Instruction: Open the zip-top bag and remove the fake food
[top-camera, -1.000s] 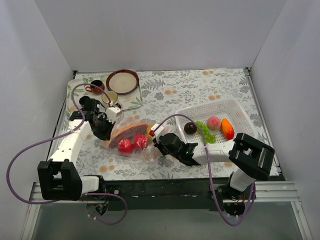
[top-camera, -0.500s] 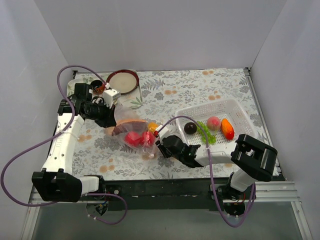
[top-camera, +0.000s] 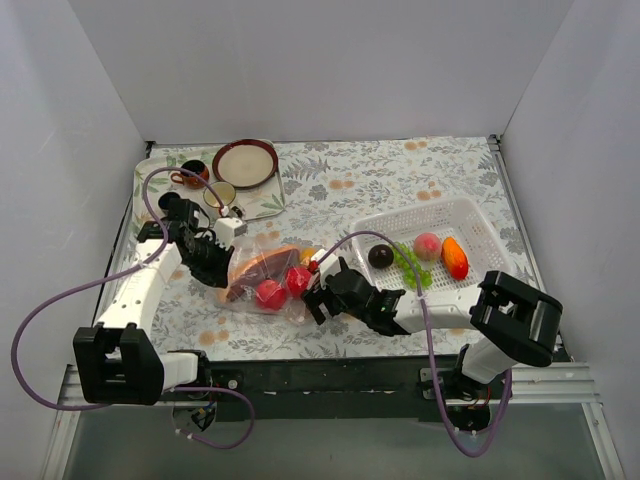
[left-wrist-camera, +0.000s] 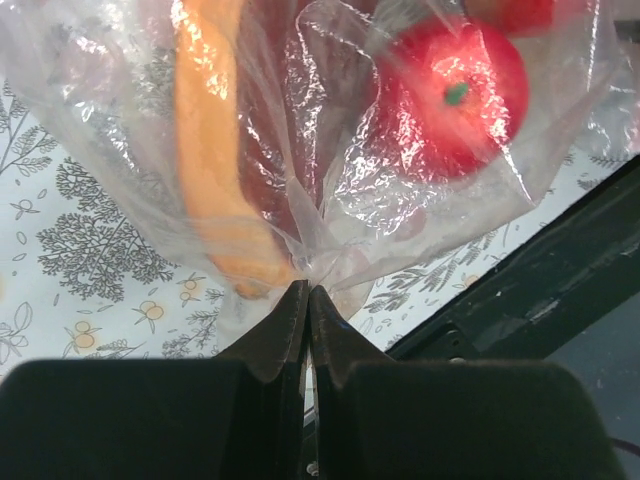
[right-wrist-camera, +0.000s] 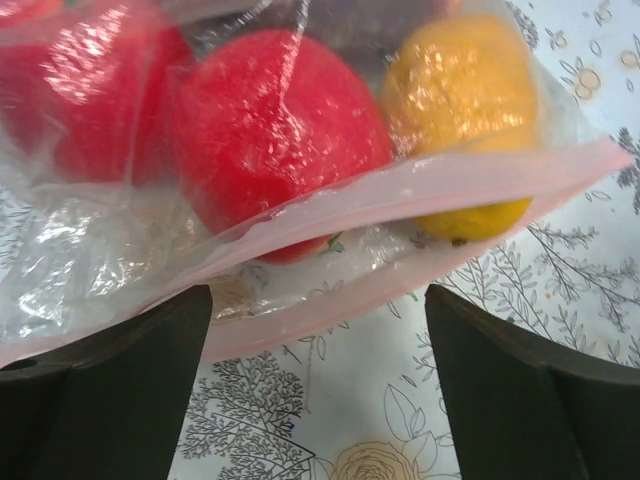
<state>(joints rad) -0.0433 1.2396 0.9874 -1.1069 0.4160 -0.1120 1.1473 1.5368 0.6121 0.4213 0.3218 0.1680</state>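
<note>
The clear zip-top bag (top-camera: 262, 278) lies on the flowered cloth left of centre. Its fake food shows through the plastic: two red balls (top-camera: 270, 294), a yellow piece (top-camera: 307, 256) and a long maroon piece (top-camera: 262, 263). My left gripper (top-camera: 222, 268) is shut on a bunched fold of the bag (left-wrist-camera: 330, 150) at its left end, fingertips pinching the plastic (left-wrist-camera: 308, 290). My right gripper (right-wrist-camera: 318, 330) is open, just short of the pink zip strip (right-wrist-camera: 291, 322), whose two lips stand apart. A red fruit (right-wrist-camera: 275, 130) and a yellow one (right-wrist-camera: 465, 90) sit behind the strip.
The white mesh basket (top-camera: 440, 213) at the right holds a dark purple ball (top-camera: 380, 256), green grapes (top-camera: 410, 264), a peach-coloured fruit (top-camera: 427, 245) and an orange piece (top-camera: 455, 258). A brown-rimmed plate (top-camera: 245, 163) and three cups (top-camera: 192, 175) stand at back left. The dark table edge (left-wrist-camera: 520, 290) is near.
My right gripper has opened and no longer grips the zip edge. The left arm lifted the bag's end toward the back left, then came back down; the bag settled.
</note>
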